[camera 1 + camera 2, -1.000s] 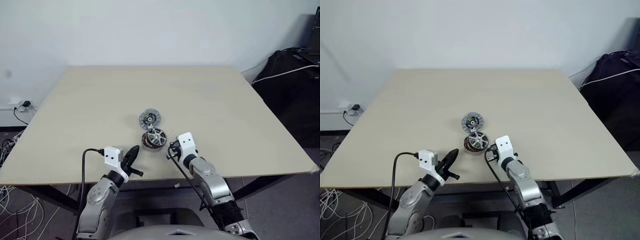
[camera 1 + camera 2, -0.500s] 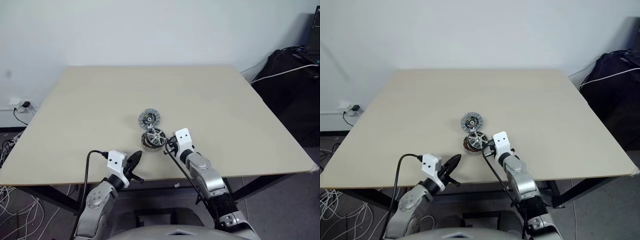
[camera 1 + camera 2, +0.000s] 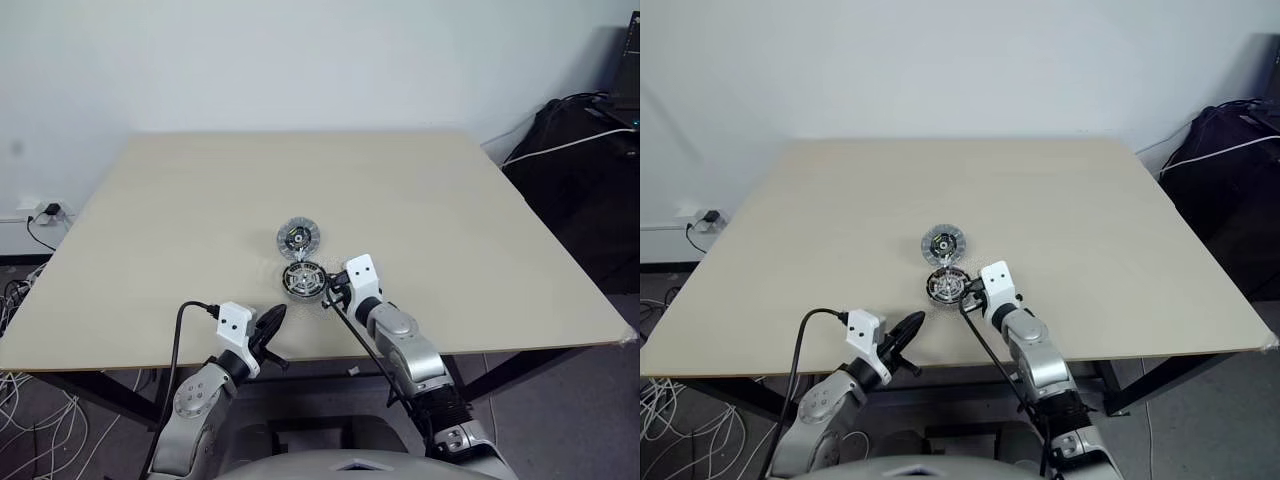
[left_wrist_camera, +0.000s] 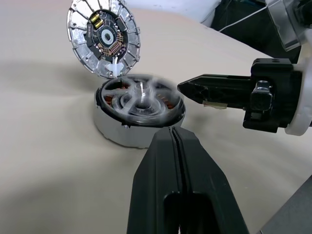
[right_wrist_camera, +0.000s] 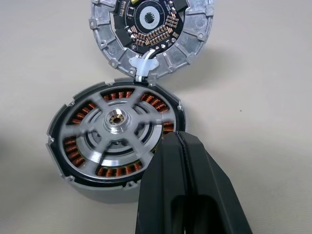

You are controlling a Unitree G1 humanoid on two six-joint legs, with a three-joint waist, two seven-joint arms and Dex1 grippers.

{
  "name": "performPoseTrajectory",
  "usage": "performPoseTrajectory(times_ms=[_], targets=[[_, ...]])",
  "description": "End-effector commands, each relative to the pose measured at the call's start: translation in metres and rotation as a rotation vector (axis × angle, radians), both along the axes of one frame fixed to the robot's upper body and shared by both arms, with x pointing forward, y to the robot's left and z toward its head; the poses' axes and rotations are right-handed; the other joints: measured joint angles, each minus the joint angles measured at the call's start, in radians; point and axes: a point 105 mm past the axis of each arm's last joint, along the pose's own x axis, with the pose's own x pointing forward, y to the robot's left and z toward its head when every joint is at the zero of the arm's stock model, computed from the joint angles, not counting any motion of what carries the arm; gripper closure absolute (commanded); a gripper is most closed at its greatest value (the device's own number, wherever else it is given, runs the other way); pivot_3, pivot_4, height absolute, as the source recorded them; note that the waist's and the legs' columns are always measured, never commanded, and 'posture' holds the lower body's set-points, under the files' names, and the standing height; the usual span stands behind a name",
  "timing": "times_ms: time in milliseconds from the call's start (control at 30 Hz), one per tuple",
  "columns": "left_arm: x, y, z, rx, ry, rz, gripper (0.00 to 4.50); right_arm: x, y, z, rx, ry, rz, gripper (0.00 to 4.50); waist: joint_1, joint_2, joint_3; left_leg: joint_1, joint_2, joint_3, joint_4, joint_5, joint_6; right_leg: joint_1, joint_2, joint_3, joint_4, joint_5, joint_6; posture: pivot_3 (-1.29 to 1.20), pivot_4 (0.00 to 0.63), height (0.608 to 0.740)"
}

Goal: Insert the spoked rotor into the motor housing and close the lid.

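Both grippers have their two black fingers pressed tight together, and neither one is holding anything. Over the near edge of the big tan wooden table (image 3: pixel 180 200), the left gripper (image 3: pixel 272 318) points toward the parts and is a little way from them. Its closed fingers (image 4: pixel 178 161) show dark and close in the left wrist view. Just beside the round stack of parts, on the stack's right side, sits the right gripper (image 3: pixel 328 296). In the right wrist view its closed fingers (image 5: pixel 183 161) reach over the near rim of the stack; I cannot tell if they touch it. Inside the small round motor housing (image 5: pixel 73 151) with orange-brown copper wire coils all around lies the small flat spoked rotor (image 5: pixel 117 127), with its silver spokes and silver middle. It lies flat, and the coils peek out between the spokes. Next to them, on the far side, the silver-grey round metal lid (image 5: pixel 151 29) with a dark middle is off the housing, with its dark inside showing. A short white wire piece (image 5: pixel 142 66) joins the lid to the housing.
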Motion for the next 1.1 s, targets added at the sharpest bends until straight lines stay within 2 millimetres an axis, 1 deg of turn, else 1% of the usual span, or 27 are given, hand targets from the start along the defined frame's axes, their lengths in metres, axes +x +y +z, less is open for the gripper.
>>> performPoseTrajectory(times_ms=[33, 167, 200, 300, 367, 467, 567, 633, 733, 900, 1033, 1100], targets=[[0.005, -0.002, 0.015, -0.003, -0.047, -0.004, 4.45, 0.003, 0.004, 0.014, 0.025, -0.056, 0.01, 4.5, 0.0, 0.0, 0.0, 0.0, 0.0, 0.0, 0.0, 0.0, 0.0, 0.0, 0.0, 0.0, 0.0, 0.0, 0.0, 0.0, 0.0, 0.74], [0.006, -0.002, 0.016, -0.004, -0.046, -0.003, 4.45, 0.004, 0.004, 0.017, 0.022, -0.078, 0.002, 4.5, 0.0, 0.0, 0.0, 0.0, 0.0, 0.0, 0.0, 0.0, 0.0, 0.0, 0.0, 0.0, 0.0, 0.0, 0.0, 0.0, 0.0, 0.74], [0.006, -0.001, 0.017, -0.003, -0.05, -0.001, 4.45, 0.004, 0.005, 0.022, 0.037, -0.099, 0.003, 4.5, 0.0, 0.0, 0.0, 0.0, 0.0, 0.0, 0.0, 0.0, 0.0, 0.0, 0.0, 0.0, 0.0, 0.0, 0.0, 0.0, 0.0, 0.74], [0.007, 0.002, 0.019, 0.006, -0.075, 0.036, 4.45, -0.001, 0.017, 0.038, 0.118, -0.164, 0.069, 4.5, 0.0, 0.0, 0.0, 0.0, 0.0, 0.0, 0.0, 0.0, 0.0, 0.0, 0.0, 0.0, 0.0, 0.0, 0.0, 0.0, 0.0, 0.74], [0.007, 0.004, 0.018, 0.011, -0.076, 0.044, 4.45, -0.007, 0.027, 0.041, 0.131, -0.169, 0.139, 4.5, -0.001, 0.0, 0.0, 0.0, 0.0, 0.0, 0.0, 0.0, 0.0, 0.0, 0.0, 0.0, 0.0, 0.0, 0.0, 0.0, 0.0, 0.74], [0.005, 0.004, 0.016, 0.02, -0.07, 0.045, 4.45, -0.012, 0.037, 0.038, 0.114, -0.154, 0.196, 4.5, -0.001, 0.001, 0.0, 0.0, 0.0, 0.0, 0.0, 0.0, 0.0, 0.0, 0.0, 0.0, 0.0, 0.0, 0.0, 0.0, 0.0, 0.74], [0.004, 0.004, 0.014, 0.022, -0.064, 0.048, 4.45, -0.009, 0.047, 0.03, 0.05, -0.118, 0.221, 4.5, 0.0, 0.001, 0.0, 0.0, 0.0, 0.0, 0.0, 0.0, 0.0, 0.0, 0.0, 0.0, 0.0, 0.0, 0.0, 0.0, 0.0, 0.74], [0.004, 0.003, 0.013, 0.022, -0.062, 0.048, 4.45, -0.003, 0.051, 0.029, 0.028, -0.115, 0.223, 4.5, 0.0, 0.001, 0.0, 0.0, 0.0, 0.0, 0.0, 0.0, 0.0, 0.0, 0.0, 0.0, 0.001, 0.0, 0.0, 0.0, 0.0, 0.74], [0.004, 0.003, 0.012, 0.023, -0.059, 0.048, 4.45, 0.009, 0.058, 0.035, 0.019, -0.132, 0.222, 4.5, -0.001, 0.001, 0.001, 0.001, 0.0, 0.0, 0.0, 0.001, -0.001, 0.0, 0.0, 0.0, 0.001, 0.0, 0.0, 0.0, 0.0, 0.74], [0.003, 0.004, 0.011, 0.019, -0.055, 0.055, 4.45, 0.023, 0.063, 0.038, 0.002, -0.142, 0.216, 4.5, -0.001, 0.001, 0.001, 0.0, 0.0, 0.0, 0.0, 0.001, -0.001, 0.0, 0.0, 0.0, 0.001, 0.0, 0.0, 0.0, 0.0, 0.74], [0.003, 0.004, 0.01, 0.017, -0.053, 0.061, 4.45, 0.027, 0.062, 0.026, -0.026, -0.096, 0.2, 4.5, -0.001, 0.001, 0.001, 0.0, 0.0, 0.0, 0.0, 0.001, -0.001, 0.0, 0.0, 0.0, 0.001, 0.0, 0.0, 0.0, 0.0, 0.74], [0.002, 0.004, 0.01, 0.016, -0.052, 0.064, 4.45, 0.026, 0.059, 0.016, -0.049, -0.063, 0.192, 4.5, -0.001, 0.001, 0.001, 0.0, 0.0, 0.0, 0.0, 0.001, -0.001, 0.0, 0.0, 0.0, 0.001, 0.0, 0.0, 0.0, 0.0, 0.74]])
